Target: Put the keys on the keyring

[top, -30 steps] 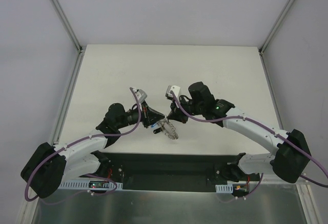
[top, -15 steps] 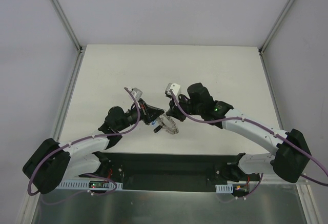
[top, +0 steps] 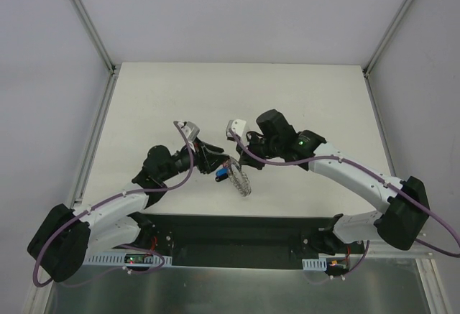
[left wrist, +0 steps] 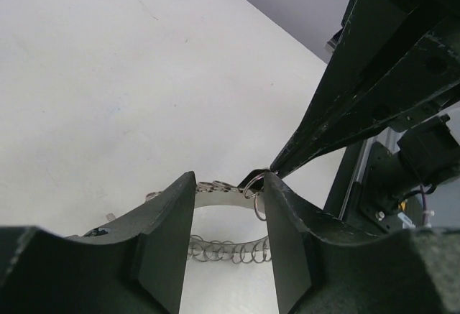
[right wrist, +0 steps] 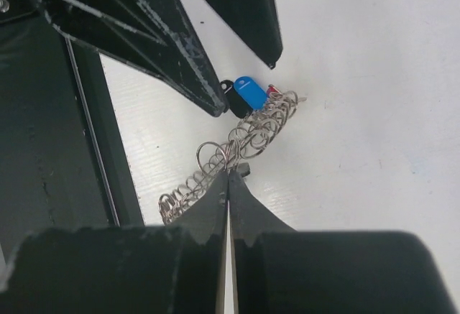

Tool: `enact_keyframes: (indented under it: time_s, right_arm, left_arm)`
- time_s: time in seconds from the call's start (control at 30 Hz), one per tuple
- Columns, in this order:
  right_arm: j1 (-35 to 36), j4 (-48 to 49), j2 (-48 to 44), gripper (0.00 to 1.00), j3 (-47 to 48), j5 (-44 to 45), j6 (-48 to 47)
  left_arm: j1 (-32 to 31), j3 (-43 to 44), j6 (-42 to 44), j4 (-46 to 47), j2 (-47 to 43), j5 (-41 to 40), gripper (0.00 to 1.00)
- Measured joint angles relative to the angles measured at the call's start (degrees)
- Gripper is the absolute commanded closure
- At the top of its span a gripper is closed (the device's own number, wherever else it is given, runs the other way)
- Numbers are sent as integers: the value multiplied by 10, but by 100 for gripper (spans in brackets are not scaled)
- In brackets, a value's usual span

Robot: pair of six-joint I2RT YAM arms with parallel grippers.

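Note:
The keyring (top: 242,183) is a grey metal ring with wiry silver loops, held tilted well above the white table, between the two grippers. My left gripper (top: 219,164) straddles it: in the left wrist view the band (left wrist: 223,201) spans both fingers (left wrist: 165,235) of my left gripper (left wrist: 228,181). My right gripper (right wrist: 230,172) is shut on a loop at the rim (right wrist: 212,157), with a tiny black key (right wrist: 243,169) beside its tips. Another black key (right wrist: 231,102), a blue tag (right wrist: 249,91) and a red tag (right wrist: 271,89) hang at the ring's far end.
The white table (top: 237,91) stretches behind the grippers, bounded by metal frame posts (top: 108,66) at its back corners. A black strip (top: 237,231) runs along the near edge between the arm bases. The right arm's fingers (left wrist: 338,105) cross the left wrist view.
Both wrists have shifted slightly left. The keyring rose a little, then dropped back down and to the right, now more edge-on. The left gripper is opening; the right is still shut.

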Motion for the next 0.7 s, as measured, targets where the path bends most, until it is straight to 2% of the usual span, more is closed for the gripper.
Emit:
enact_keyframes:
  time_s: [0.2, 0.4, 0.7]
  right_arm:
    - [0, -61, 5, 99, 29, -10, -43]
    - [0, -90, 5, 99, 38, -19, -67]
    - [0, -96, 5, 99, 38, -31, -78]
  left_arm:
    - [35, 80, 68, -70, 46, 141, 51]
    - [36, 147, 125, -103, 120, 289, 50]
    - [36, 168, 204, -125, 161, 400, 51]
